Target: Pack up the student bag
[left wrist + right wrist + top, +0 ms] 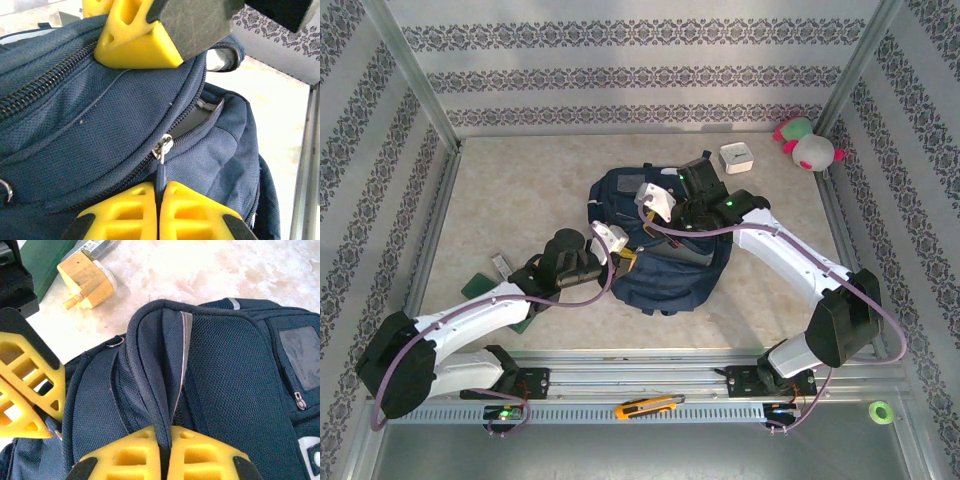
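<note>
Left tool (160, 200) clamps zipper pull (160, 172) of part-unzipped student bag (100, 125); right tool (166, 440) clamps bag's fabric fold.

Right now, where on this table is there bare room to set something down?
The biggest bare patch is the far-left table, between the back wall and the student bag. A narrower strip lies between bag and near rail. Crowded: the far-right corner with the white box and plush toy, and the green item at near left.

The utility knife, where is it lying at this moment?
In the top external view the utility knife lies on the slotted metal rail at the near edge, between the left arm base and the right arm base, nearer the right one.
</note>
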You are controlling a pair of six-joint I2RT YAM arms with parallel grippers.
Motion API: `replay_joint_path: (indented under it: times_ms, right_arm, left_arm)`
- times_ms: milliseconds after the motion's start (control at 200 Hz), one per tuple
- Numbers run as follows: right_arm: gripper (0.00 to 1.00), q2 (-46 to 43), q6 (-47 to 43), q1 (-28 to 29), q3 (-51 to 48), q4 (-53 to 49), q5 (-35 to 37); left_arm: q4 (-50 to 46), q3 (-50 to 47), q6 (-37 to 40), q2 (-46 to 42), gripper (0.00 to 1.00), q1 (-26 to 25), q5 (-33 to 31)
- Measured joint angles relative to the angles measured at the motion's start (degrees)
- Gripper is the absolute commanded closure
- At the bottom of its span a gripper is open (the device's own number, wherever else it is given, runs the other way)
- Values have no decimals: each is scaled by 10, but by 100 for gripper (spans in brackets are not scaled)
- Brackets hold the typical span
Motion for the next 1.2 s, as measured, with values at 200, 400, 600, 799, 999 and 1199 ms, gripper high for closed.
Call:
replay_joint_path:
  times_ms: [200, 400, 600, 799, 999, 1199]
  right_arm:
    - [100, -1, 0, -5, 0, 10, -4]
    - [100, -20, -4, -27, -2, 20, -36]
    - [100, -53, -23, -54, -17, 2, -116]
    - [100, -61, -62, -64, -17, -37, -179]
    - [100, -65, -103, -65, -17, -65, -210]
    - [100, -66, -114, -70, -17, -68, -196]
  left_arm:
    - [-18, 0, -5, -26, 100, -1, -47]
    - [-59, 0, -23, -66, 100, 20, -112]
    - [-81, 2, -21, -71, 100, 64, -127]
    - [-116, 39, -9, -8, 100, 99, -146]
    - [-124, 94, -10, 80, 100, 134, -151]
    - [-108, 127, -25, 134, 61, 145, -140]
